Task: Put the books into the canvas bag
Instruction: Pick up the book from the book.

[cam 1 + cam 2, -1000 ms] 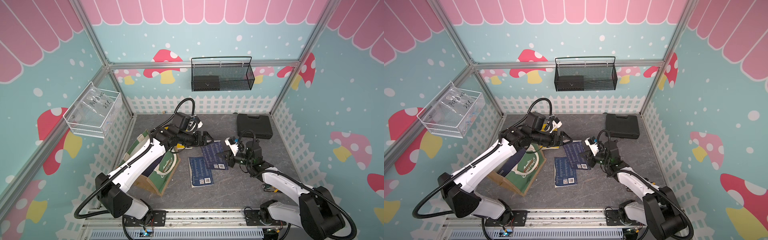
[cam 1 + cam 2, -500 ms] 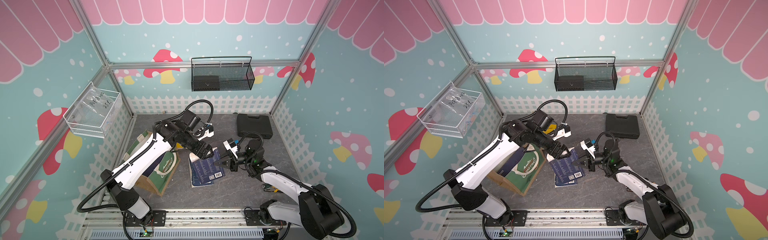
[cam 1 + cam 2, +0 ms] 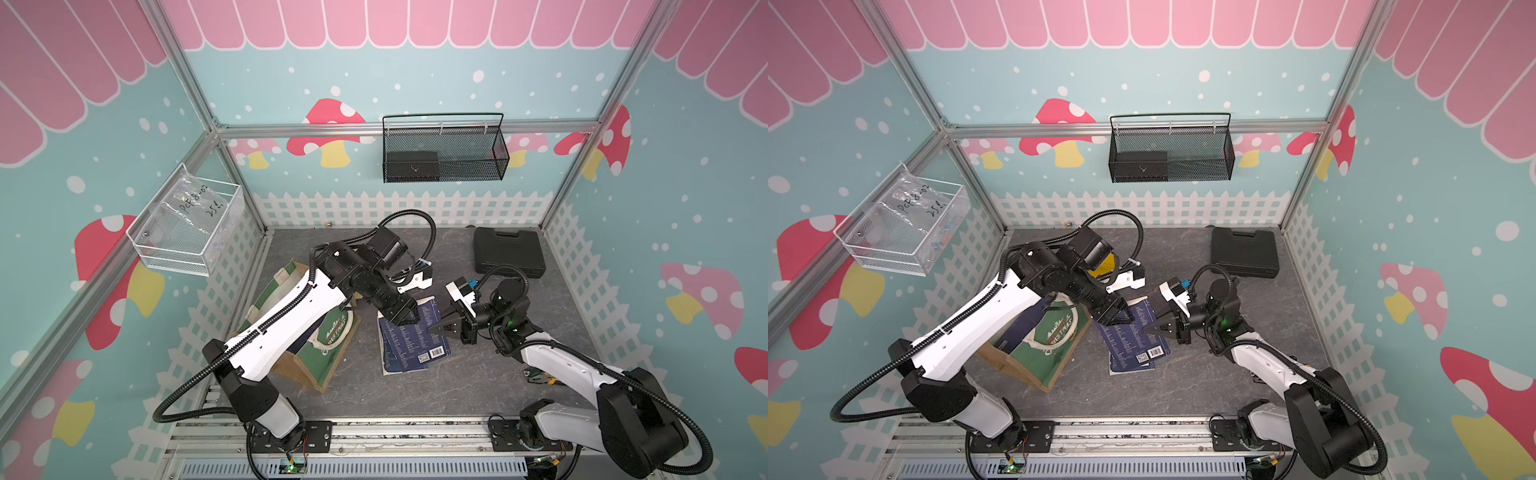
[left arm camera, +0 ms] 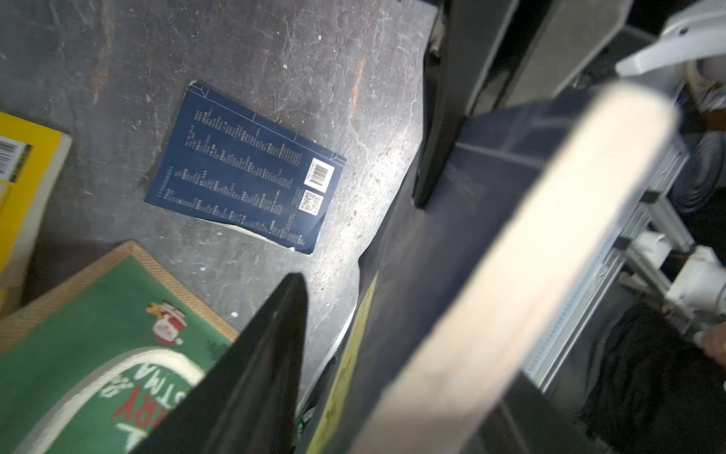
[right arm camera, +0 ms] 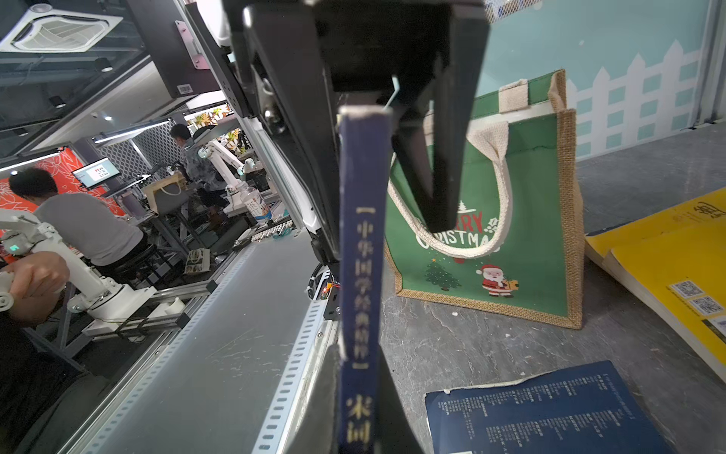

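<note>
My right gripper is shut on a navy book, holding it on edge above the floor. My left gripper straddles the far end of that book, open, with floor showing between one finger and the cover. Another navy book lies flat beneath. The canvas bag stands to the left under my left arm, with a navy book inside. Yellow books lie behind the bag.
A black plastic case sits at the back right of the floor. A black mesh basket hangs on the back wall and a white wire basket on the left wall. Picket-fence walls close in the floor.
My right gripper lifted the navy book off the floor onto its edge. My left gripper swung across from above the bag to that book, and its jaws narrowed around it.
</note>
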Controlling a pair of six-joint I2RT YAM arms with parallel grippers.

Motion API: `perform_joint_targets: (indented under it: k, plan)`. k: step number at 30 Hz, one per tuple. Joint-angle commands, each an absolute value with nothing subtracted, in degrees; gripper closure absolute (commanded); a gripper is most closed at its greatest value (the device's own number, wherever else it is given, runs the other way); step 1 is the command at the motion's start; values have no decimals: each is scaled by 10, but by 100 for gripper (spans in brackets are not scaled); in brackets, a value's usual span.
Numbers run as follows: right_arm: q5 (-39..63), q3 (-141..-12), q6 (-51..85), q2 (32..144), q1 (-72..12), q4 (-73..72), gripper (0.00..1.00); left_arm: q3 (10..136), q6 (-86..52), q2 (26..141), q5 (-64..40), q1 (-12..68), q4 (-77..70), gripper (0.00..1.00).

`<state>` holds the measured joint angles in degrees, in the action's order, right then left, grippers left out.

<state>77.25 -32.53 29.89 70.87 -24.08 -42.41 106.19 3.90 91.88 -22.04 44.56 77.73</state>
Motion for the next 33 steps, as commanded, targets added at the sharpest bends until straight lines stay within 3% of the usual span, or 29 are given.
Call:
perform_joint_targets:
  k: [1, 4, 7, 9, 13, 16, 17, 22, 29, 33]
  plan:
    - [796, -344, 280, 716, -245, -413, 100, 1094, 57, 931, -191, 443, 786, 73]
    - [797, -351, 277, 731, -246, -399, 100, 1109, 59, 937, -196, 444, 789, 98]
    - [793, -351, 276, 731, -246, -398, 100, 1118, 62, 947, -203, 449, 799, 100]
    - [786, -352, 272, 725, -246, -394, 92, 1117, 63, 948, -201, 453, 801, 100]
    - [744, -362, 237, 708, -245, -337, 35, 1128, 40, 926, -114, 453, 790, 100]
    - [693, -380, 188, 703, -244, -257, 10, 1144, -5, 896, -58, 430, 772, 100]
    - [679, -384, 180, 703, -244, -244, 6, 1147, -25, 884, -57, 416, 765, 100]
    - [654, -388, 179, 719, -240, -236, 1, 1107, -137, 809, -40, 345, 717, 100]
    - [641, -397, 180, 753, -238, -215, 0, 1062, -313, 720, 135, 289, 709, 100]
    - [637, -398, 178, 764, -237, -208, 0, 984, -394, 631, 158, 257, 643, 100]
